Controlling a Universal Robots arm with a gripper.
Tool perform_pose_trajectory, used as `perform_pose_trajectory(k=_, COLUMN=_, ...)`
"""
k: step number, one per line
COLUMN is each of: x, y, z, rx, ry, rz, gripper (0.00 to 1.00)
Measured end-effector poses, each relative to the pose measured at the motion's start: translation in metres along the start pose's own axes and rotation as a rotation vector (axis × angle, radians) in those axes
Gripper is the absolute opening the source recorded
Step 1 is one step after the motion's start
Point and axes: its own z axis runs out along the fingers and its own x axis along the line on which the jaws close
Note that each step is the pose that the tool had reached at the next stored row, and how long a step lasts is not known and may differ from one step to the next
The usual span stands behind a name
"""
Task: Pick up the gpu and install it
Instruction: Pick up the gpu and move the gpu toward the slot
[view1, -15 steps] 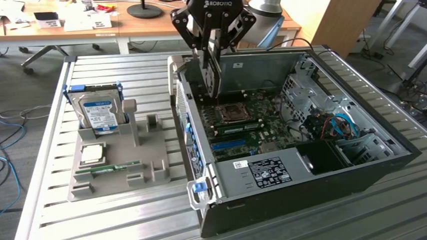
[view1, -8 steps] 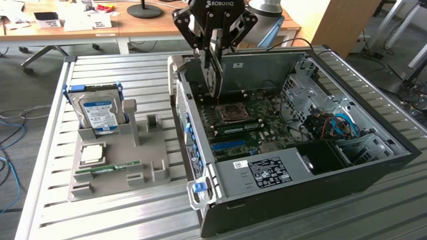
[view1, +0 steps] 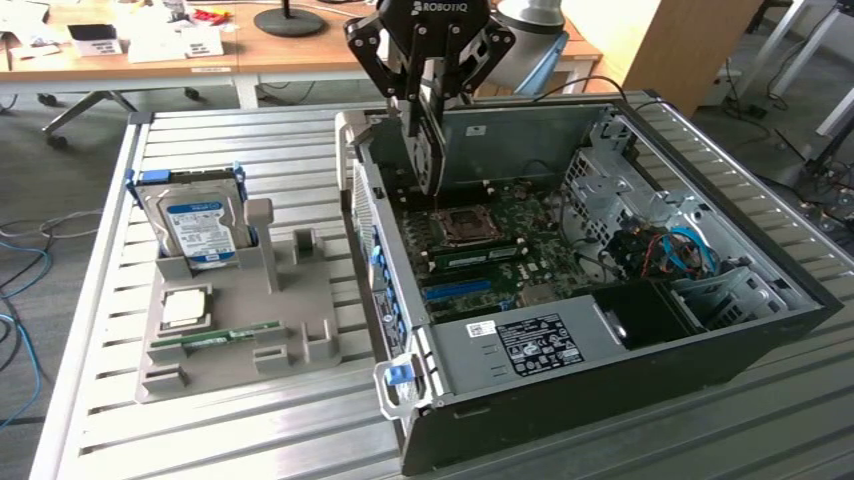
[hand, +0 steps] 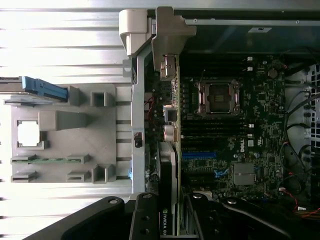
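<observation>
Underneath, ribbed metal table (view1: 240, 420), wooden desks (view1: 300, 58) behind.

Lab-like workshop: slatted metal bench (view1: 200, 430), open computer case (view1: 601, 410), wooden desks (view1: 307, 52) behind (cables (view1: 20, 262) on floor)

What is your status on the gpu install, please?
Gripper jaws shut on gpu. Held upright over the motherboard in the open case, not seated. Path below looks clear.

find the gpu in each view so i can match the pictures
Exterior view: the gpu hangs upright in the end effector, just inside the case wall on the exterior view's left.
Wrist view: the gpu is edge-on, running out from the end effector along the case wall.
Shared landmark: the cpu socket.
</observation>
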Motion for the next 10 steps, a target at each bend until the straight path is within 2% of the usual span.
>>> perform_pose_trajectory(k=4, x=-0.002, y=0.0001, z=0.0001, rx=0.0, ry=0.0, rz=0.0, gripper=0.27)
perform_pose_trajectory(k=10, x=-0.011, y=0.0004, z=0.0003, rx=0.0, ry=0.0, rz=0.0, gripper=0.27)
